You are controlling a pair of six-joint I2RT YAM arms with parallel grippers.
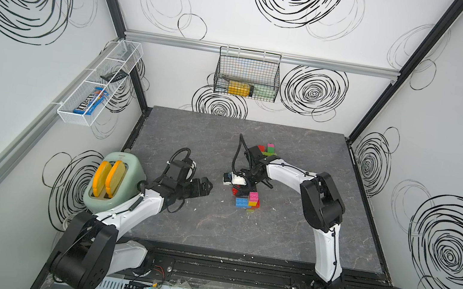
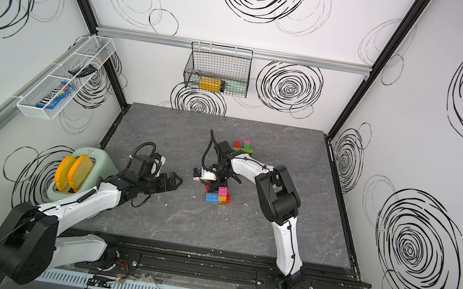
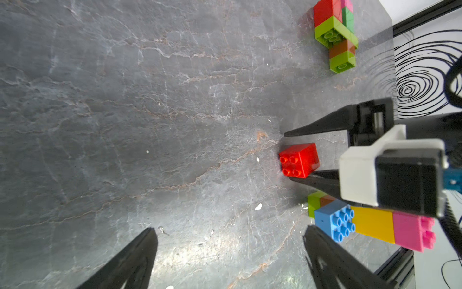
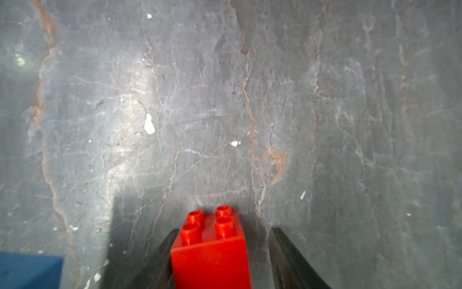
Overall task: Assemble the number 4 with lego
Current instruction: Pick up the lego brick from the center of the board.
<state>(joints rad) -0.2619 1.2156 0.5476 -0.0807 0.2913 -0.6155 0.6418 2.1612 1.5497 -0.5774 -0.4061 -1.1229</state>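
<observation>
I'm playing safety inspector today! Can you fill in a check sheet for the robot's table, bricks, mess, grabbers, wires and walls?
Surface: dark stone-look tabletop, few white specks.
Job's things: red brick on its side inside the right gripper; blue-yellow-pink cluster beside it; red-lime-pink cluster farther back.
Clutter: green toaster holding two toasts.
Grippers: left gripper open, empty; right gripper open, one finger touching the red brick, the other apart.
Cables: black loop on each wrist.
Surroundings: wire basket on back wall; mesh shelf on side wall; swirl-patterned walls.
</observation>
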